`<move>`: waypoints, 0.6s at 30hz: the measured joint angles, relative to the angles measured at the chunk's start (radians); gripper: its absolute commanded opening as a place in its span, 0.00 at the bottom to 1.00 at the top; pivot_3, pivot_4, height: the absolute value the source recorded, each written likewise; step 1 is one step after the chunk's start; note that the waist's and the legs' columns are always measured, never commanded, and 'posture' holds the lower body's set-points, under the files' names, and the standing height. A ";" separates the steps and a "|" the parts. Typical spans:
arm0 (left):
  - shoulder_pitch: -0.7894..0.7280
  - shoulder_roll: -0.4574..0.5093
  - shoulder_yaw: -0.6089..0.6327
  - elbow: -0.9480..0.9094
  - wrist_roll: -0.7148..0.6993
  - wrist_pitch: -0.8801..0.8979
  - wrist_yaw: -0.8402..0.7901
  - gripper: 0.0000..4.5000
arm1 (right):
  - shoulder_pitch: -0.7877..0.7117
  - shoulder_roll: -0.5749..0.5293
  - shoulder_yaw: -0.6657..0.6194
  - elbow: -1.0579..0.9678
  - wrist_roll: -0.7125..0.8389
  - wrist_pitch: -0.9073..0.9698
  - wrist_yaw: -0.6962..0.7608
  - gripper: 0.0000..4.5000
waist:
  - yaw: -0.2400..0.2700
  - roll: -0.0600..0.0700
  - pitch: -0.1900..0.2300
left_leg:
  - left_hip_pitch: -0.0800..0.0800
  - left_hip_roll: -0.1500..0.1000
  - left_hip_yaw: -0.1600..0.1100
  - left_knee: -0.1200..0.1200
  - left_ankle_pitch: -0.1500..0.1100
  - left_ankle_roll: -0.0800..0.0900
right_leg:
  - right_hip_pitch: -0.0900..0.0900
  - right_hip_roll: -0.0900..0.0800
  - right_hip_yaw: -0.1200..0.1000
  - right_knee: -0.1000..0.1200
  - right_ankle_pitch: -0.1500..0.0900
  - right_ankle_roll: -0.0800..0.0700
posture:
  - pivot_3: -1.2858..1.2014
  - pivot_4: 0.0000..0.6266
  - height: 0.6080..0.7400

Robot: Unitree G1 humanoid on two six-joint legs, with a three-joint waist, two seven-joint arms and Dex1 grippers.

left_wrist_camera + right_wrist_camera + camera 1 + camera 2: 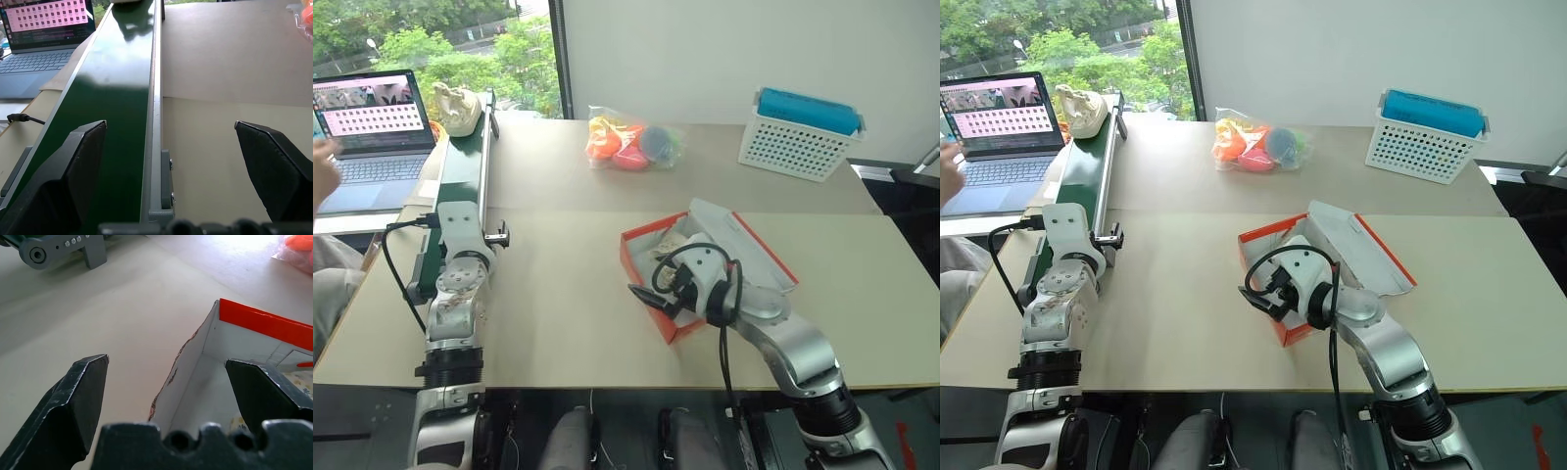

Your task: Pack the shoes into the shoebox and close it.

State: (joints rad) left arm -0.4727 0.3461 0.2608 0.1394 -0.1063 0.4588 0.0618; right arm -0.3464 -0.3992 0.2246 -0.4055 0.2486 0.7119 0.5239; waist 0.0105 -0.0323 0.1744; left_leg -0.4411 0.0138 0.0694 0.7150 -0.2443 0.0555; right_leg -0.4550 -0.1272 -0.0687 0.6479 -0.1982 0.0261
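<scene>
The red-orange shoebox (pixel 646 257) sat open on the tan table (pixel 568 323), its lid (pixel 754 250) folded back toward the robot's right. The right gripper (pixel 651 297) hovered over the box's near-left corner with its black fingers spread wide, holding nothing; from its wrist the torn cardboard wall ran between them. One cream shoe (pixel 456 108) rested at the far end of the green conveyor belt (pixel 460 176) along the table's left edge, well apart from the box. The left gripper (pixel 171 166) straddled the conveyor's rail near its close end, fingers likewise spread and empty. A laptop (pixel 372 137) stood beside the belt, a bag of toys (pixel 631 145) and a white basket (pixel 796 145) farther back
</scene>
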 measured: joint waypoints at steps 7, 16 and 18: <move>0.000 0.008 0.003 0.007 0.017 -0.006 0.017 1.00 | 0.000 0.000 0.001 0.005 -0.002 0.000 -0.004 1.00 | 0.000 0.000 0.000 | 0.000 0.000 0.000 0.000 0.000 0.000 | 0.000 0.000 0.000 0.000 0.000 0.000 | 0.52 0.24 0.69; -0.001 0.035 0.035 0.058 0.025 -0.044 0.025 1.00 | 0.000 -0.001 0.001 0.006 -0.011 0.000 -0.004 1.00 | 0.000 0.000 0.000 | 0.000 0.000 0.000 0.000 0.000 0.000 | 0.000 0.000 0.000 0.000 0.000 0.000 | 0.52 0.24 0.69; -0.001 0.039 0.038 0.071 0.024 -0.045 0.025 1.00 | 0.000 -0.001 0.001 0.006 -0.012 0.000 -0.005 1.00 | 0.000 0.000 0.000 | 0.000 0.000 0.000 0.000 0.000 0.000 | 0.000 0.000 0.000 0.000 0.000 0.000 | 0.52 0.24 0.69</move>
State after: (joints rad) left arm -0.4738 0.3852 0.2989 0.2108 -0.0818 0.4138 0.0864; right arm -0.3464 -0.4003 0.2259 -0.3995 0.2365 0.7119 0.5193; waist 0.0102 -0.0326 0.1742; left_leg -0.4411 0.0138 0.0694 0.7150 -0.2443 0.0555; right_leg -0.4551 -0.1271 -0.0687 0.6480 -0.1982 0.0261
